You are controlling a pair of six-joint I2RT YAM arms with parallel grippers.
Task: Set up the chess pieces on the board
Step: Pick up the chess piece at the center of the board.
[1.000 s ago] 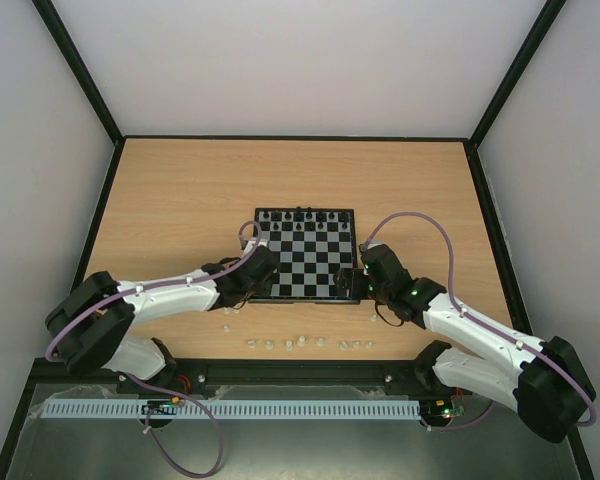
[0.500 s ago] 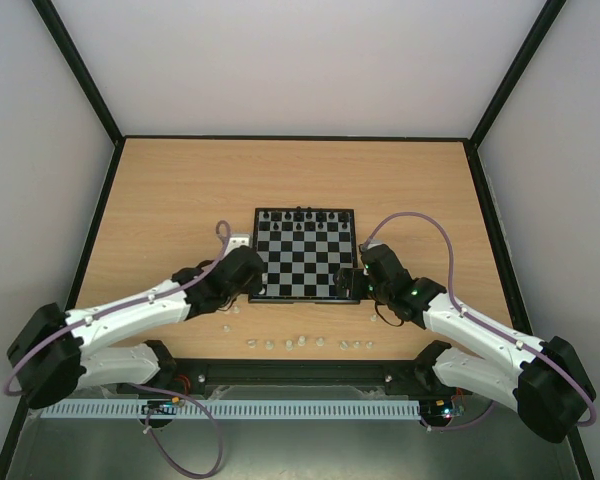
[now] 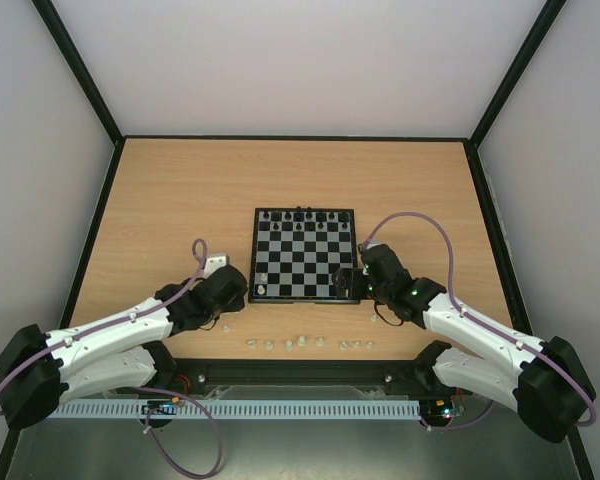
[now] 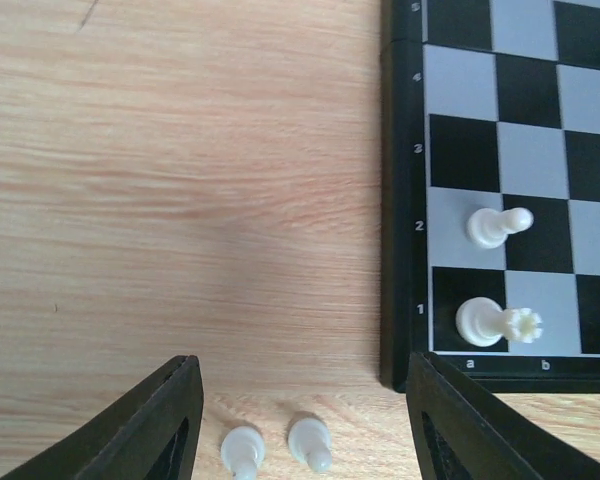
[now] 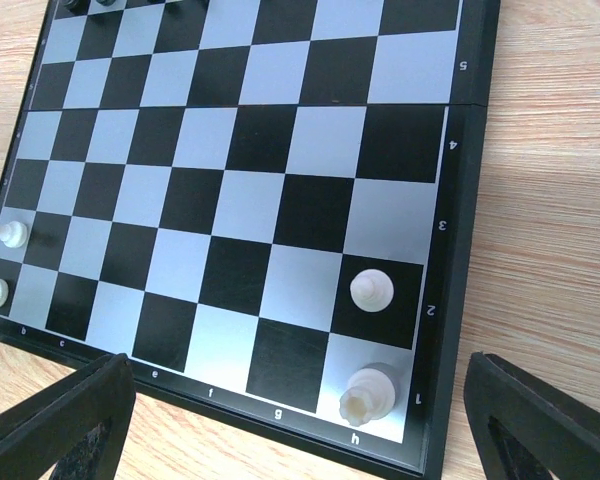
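Note:
The board [image 3: 303, 254] lies mid-table, with black pieces on its far rows. In the left wrist view a whitish pawn [image 4: 496, 226] and rook [image 4: 495, 322] stand on the board's near left corner [image 4: 404, 300]. Two loose whitish pieces [image 4: 308, 442] stand on the table between the fingers of my open, empty left gripper [image 4: 305, 430]. My left gripper [image 3: 223, 300] sits just left of the board's near left corner. In the right wrist view a pawn [image 5: 371, 291] and rook [image 5: 368, 394] stand at the near right corner. My right gripper [image 5: 300, 425] is open and empty above that edge.
Several more whitish pieces [image 3: 305, 342] lie in a row on the wooden table near its front edge, between the two arms. Grey walls and a black frame [image 3: 492, 210] enclose the table on three sides.
My left arm has drawn back to the left and toward the front, off the board's near left corner and out over the table. The right arm has not moved.

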